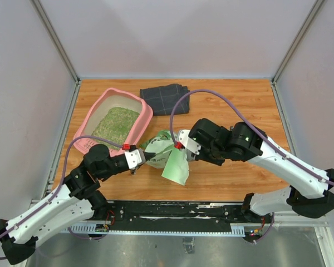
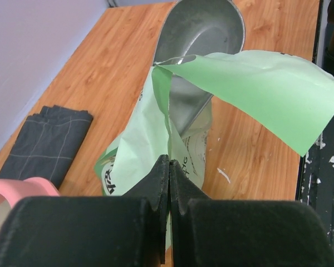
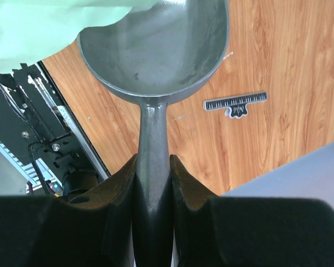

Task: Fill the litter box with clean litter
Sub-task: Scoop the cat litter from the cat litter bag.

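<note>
I'm at the scooping step. My left jaws are pinched shut on the lip of the bag [image 2: 139,139], holding its mouth up. My right jaws are clamped on the handle of the scoop [image 3: 156,50], whose bowl sits empty at the opening. Next, I judge, the scoop must dip into the bag, come up level, and travel to the litter box [image 1: 88,125] near the far left corner, where litter [image 1: 116,123] covers the floor. The worktop [image 1: 239,94] is wood-grain, with a folded cloth [image 1: 165,98] at the far edge. Pale walls close three sides.
</note>
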Action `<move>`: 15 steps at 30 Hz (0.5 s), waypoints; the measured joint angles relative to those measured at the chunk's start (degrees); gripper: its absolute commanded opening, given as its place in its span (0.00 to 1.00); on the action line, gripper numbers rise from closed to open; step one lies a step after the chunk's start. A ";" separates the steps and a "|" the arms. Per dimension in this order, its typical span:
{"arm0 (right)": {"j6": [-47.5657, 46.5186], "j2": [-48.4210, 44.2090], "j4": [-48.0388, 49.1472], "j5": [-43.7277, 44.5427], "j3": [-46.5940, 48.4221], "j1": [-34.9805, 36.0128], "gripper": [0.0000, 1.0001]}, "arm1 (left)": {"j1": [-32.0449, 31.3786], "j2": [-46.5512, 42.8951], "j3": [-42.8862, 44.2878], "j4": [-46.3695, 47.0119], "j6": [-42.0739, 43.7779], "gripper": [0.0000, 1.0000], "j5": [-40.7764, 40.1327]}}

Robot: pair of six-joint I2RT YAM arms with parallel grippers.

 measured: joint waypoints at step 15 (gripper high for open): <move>3.50 0.59 -4.81 4.81 1.14 0.07 0.01 | 0.02 -1.49 -0.76 0.63 1.77 0.00 2.97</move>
